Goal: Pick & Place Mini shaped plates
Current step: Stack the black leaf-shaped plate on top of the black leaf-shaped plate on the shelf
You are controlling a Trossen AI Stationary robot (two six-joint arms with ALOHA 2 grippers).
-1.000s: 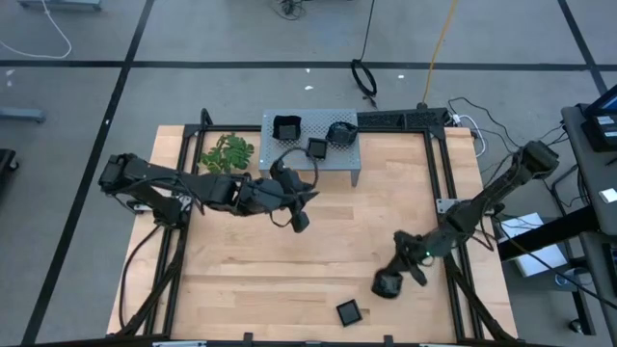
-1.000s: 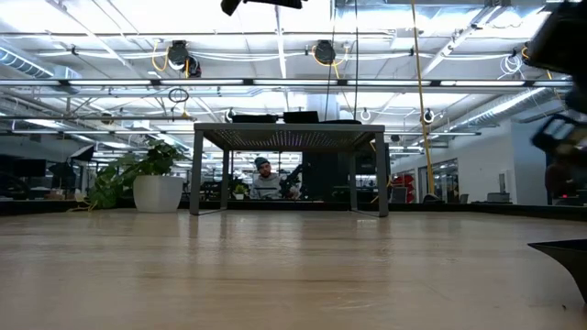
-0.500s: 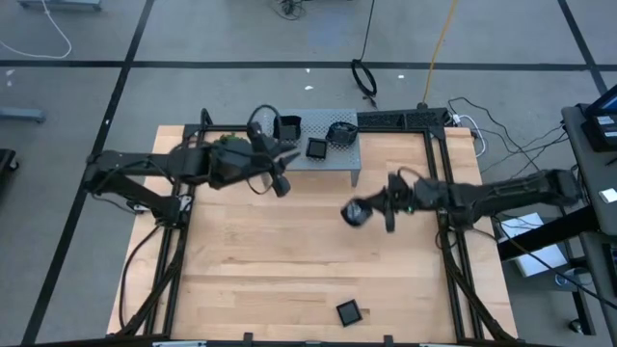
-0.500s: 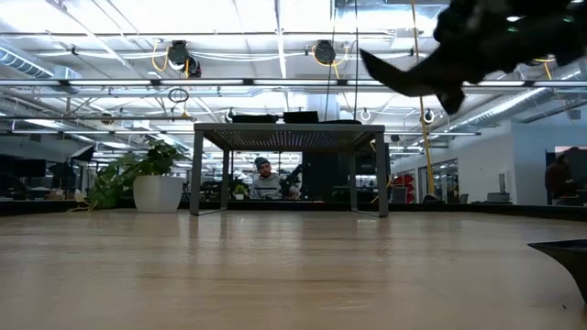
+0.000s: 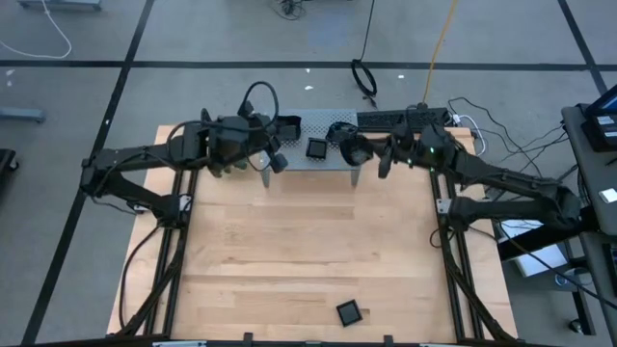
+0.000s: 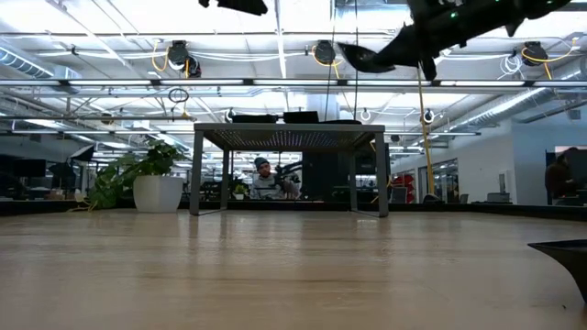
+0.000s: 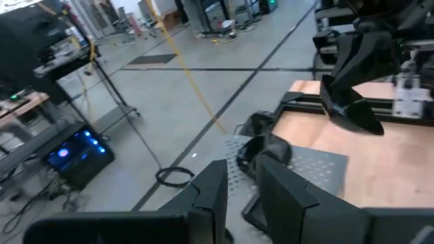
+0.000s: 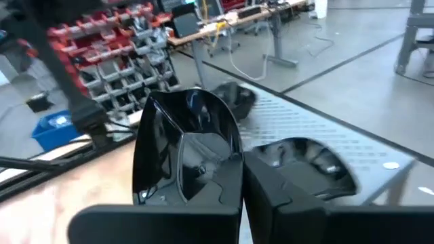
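Over at the far edge of the wooden table (image 5: pixel 289 251), the left gripper (image 5: pixel 273 159) hangs over the grey perforated stand (image 5: pixel 313 159), at its left end, above the green sprig (image 5: pixel 224 166). Its fingers (image 7: pixel 285 196) stand a little apart with nothing between them. On the stand sit three small black plates: a square raised-rim one (image 5: pixel 286 126) at the left, a flat square one (image 5: pixel 316 147) in the middle, and a rounded one (image 5: pixel 337 129) further right. Next comes the right gripper (image 5: pixel 367 152), raised over the stand's right end. It is clamped on a glossy black plate (image 8: pixel 184 146) with a raised rim, which hangs in the air above the stand; the low view shows that plate (image 6: pixel 365 59) well above the stand's top. Nearer the front edge of the table, well apart from everything else, one more square plate (image 5: pixel 348 312) lies flat on the wood.
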